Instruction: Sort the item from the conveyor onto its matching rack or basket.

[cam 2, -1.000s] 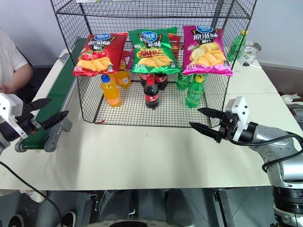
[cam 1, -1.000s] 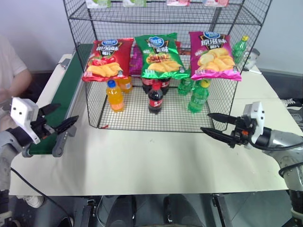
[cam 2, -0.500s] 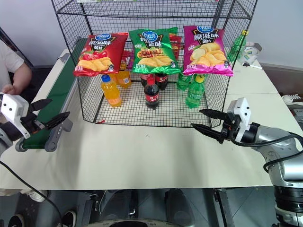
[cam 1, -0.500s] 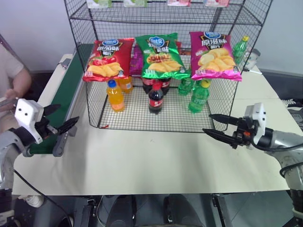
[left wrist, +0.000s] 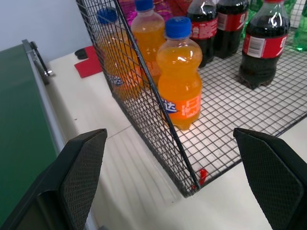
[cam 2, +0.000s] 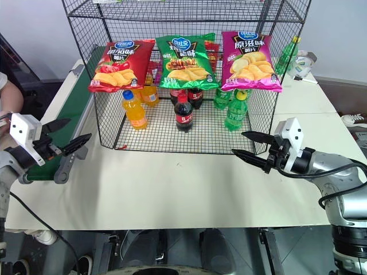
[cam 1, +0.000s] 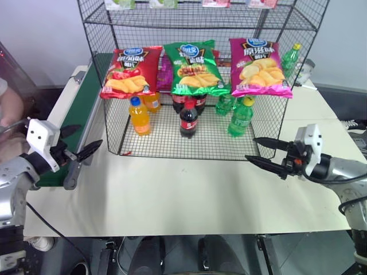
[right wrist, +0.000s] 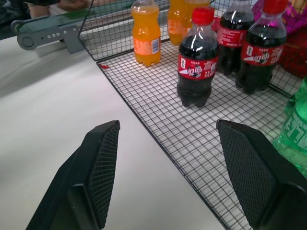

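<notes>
Item: the green crisp bag (cam 1: 195, 67), large and glossy, lies tilted on the rack's middle shelf between a red crisp bag (cam 1: 127, 71) and a magenta crisp bag (cam 1: 258, 67), its edges touching or just beside theirs.
Item handling: it looks light, puffed with air, soft and slippery; the crisps inside would crush easily. A gentle pinch on a sealed top or bottom edge seems safer than squeezing the middle.
Rack: the tall black wire rack (cam 1: 112, 114) stands on the pale table (cam 1: 172, 195).
Conveyor: the dark green conveyor (cam 1: 80, 109), with grey metal rails, runs along the rack's left side; the visible belt carries no bag.
Left gripper: the left gripper (cam 1: 80, 143) hangs with its jaws spread wide and nothing between them, beside the conveyor's near end.
Right gripper: the right gripper (cam 2: 248, 146) has its jaws apart and holds nothing, hovering over the table near the rack's right front corner.
Labels: each crisp bag carries a round blue logo and large Chinese characters, too small to read surely.
Bottles: orange drink bottles (left wrist: 178, 79) have an orange label with a blue and white logo; cola bottles (right wrist: 197, 57) have red labels with white script; green bottles (cam 1: 241, 117) stand to the right.
</notes>
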### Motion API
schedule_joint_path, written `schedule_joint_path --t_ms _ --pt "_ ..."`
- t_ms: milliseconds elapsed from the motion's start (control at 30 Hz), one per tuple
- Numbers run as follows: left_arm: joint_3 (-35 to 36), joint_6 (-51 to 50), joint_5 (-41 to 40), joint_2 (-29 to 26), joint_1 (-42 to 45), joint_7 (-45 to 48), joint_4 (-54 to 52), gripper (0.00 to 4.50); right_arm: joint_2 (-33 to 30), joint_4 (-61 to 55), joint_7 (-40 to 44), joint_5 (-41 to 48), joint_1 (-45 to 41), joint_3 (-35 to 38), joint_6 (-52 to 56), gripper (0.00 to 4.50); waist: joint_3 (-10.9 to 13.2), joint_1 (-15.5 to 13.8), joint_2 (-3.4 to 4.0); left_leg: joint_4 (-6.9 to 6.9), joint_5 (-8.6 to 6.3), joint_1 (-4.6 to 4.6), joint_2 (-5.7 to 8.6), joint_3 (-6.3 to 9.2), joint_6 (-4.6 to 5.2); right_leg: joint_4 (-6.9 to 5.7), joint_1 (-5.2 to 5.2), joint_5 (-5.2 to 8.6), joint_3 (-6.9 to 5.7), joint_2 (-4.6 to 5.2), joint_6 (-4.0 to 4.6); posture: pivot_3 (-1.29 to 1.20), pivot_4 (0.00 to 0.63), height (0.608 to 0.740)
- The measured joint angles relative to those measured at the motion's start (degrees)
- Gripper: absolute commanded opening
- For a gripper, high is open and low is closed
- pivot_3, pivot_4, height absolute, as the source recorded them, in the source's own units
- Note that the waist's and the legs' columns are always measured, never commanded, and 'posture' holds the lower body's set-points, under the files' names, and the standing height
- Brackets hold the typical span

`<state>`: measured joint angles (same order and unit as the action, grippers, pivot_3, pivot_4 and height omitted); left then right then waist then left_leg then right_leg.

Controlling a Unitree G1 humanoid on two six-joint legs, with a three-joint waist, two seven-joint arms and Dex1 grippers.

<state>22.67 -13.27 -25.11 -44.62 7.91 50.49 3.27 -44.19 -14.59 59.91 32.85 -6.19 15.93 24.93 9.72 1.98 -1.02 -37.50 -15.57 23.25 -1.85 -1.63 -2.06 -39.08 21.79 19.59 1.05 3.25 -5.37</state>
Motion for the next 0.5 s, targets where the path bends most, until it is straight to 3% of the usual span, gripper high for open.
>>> schedule_joint_path --t_ms 500 --pt "-1.9 0.2 0.7 0.4 2.2 0.3 1.2 4.5 -1.1 -0.9 0.1 0.6 0.4 0.5 2.1 3.33 0.0 -1.1 -0.01 -0.33 -0.07 0.09 -0.03 0.01 0.12 -0.03 -0.03 0.0 -0.01 -0.03 -0.01 0.0 0.15 0.739"
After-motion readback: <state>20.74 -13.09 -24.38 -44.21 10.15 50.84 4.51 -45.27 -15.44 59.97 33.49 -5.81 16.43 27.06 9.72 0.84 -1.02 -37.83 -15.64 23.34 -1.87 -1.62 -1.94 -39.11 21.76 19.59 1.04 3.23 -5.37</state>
